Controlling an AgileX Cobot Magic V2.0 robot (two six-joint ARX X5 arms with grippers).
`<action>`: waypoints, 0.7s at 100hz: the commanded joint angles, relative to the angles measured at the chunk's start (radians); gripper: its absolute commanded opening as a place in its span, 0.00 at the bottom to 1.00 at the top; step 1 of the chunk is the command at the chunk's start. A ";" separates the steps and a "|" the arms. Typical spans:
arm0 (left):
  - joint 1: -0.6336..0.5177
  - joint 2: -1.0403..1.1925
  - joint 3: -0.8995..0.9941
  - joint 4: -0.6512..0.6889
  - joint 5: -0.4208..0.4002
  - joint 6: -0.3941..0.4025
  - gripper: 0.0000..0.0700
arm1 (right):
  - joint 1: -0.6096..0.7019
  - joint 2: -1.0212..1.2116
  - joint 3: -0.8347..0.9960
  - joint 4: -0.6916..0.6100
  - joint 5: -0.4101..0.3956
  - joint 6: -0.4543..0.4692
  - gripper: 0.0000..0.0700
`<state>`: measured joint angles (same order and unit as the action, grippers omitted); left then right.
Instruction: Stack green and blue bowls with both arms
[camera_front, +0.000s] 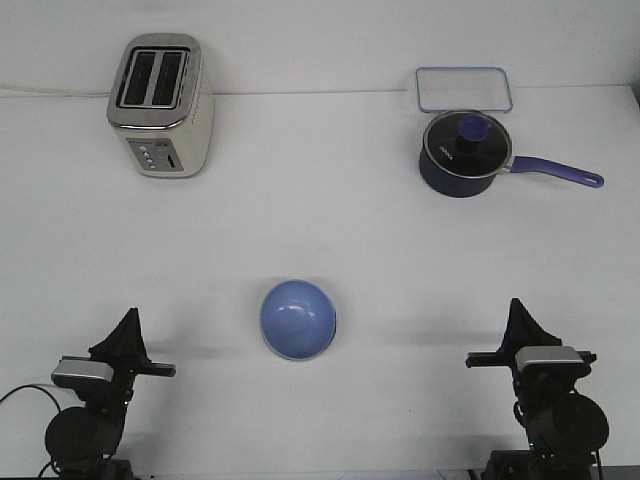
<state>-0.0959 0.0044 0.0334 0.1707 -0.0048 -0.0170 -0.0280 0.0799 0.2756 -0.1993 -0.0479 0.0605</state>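
Observation:
The periwinkle blue bowl (298, 319) sits on the white table (330, 230) at front centre, midway between my two arms. A thin pale edge shows along its lower rim; I cannot tell what it is. No pale green bowl shows on its own anywhere in the front view. My left gripper (130, 318) is above the table at the front left, fingers together and empty, well to the left of the bowl. My right gripper (517, 306) is above the table at the front right, fingers together and empty, well to the right of the bowl.
A cream and chrome toaster (160, 105) stands at the back left. A dark navy saucepan (462, 155) with a lid and a handle pointing right stands at the back right. A clear flat tray (464, 89) lies behind it.

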 joint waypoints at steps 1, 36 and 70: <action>0.000 -0.001 -0.019 0.010 -0.003 -0.002 0.02 | -0.006 -0.035 -0.039 0.040 0.003 0.003 0.00; 0.000 -0.001 -0.019 0.011 -0.003 -0.002 0.02 | -0.014 -0.079 -0.210 0.256 0.003 0.003 0.00; 0.000 -0.001 -0.019 0.010 -0.003 -0.002 0.02 | -0.013 -0.079 -0.263 0.329 0.003 0.003 0.00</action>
<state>-0.0959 0.0044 0.0334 0.1707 -0.0048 -0.0170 -0.0402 0.0017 0.0147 0.1181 -0.0483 0.0605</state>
